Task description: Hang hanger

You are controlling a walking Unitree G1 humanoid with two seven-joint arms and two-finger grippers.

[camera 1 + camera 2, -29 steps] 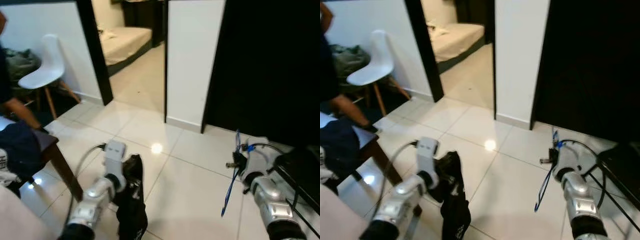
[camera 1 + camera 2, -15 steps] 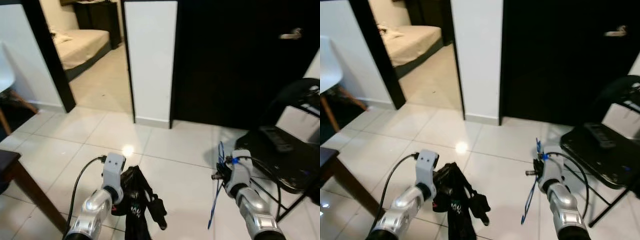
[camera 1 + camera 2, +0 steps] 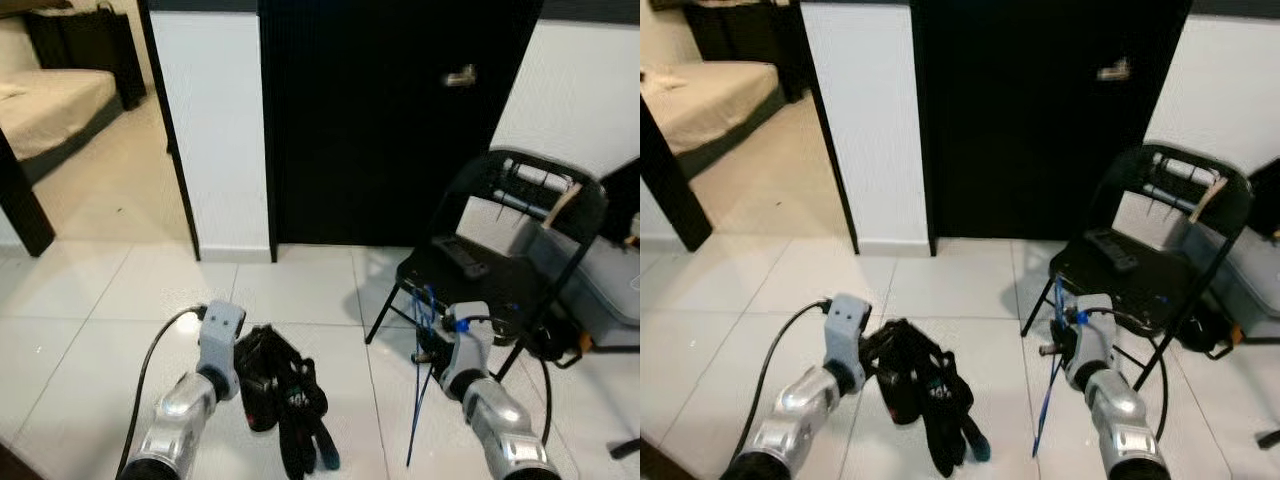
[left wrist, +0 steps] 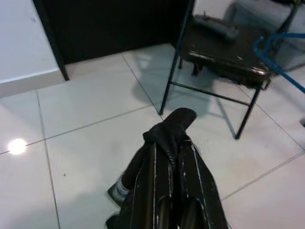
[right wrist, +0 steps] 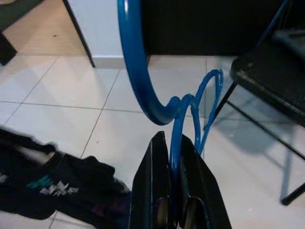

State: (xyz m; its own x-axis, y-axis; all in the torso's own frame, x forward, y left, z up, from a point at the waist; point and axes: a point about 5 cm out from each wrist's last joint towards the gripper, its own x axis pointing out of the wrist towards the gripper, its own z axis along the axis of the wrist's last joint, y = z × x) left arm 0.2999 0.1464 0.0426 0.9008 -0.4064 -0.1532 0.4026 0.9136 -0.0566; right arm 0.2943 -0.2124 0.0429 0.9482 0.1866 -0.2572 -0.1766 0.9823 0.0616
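Our right gripper (image 5: 174,191) is clamped on the blue hanger (image 5: 143,86), its wire pinched between both fingers (image 5: 148,191), hook curling toward 11 o'clock. Our left gripper (image 4: 174,191) is closed on a black garment (image 3: 285,400). At 1 o'clock stands a black folding chair (image 3: 500,260), before a black door (image 3: 380,120).

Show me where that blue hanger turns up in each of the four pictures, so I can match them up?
Left eye view: blue hanger hangs from the right gripper, low and right of centre.
Right eye view: same hanger, low, just right of centre.
Left wrist view: a blue loop at the upper right edge.
Right wrist view: its blue wire rises from between the fingers.
Shared landmark: the black folding chair.
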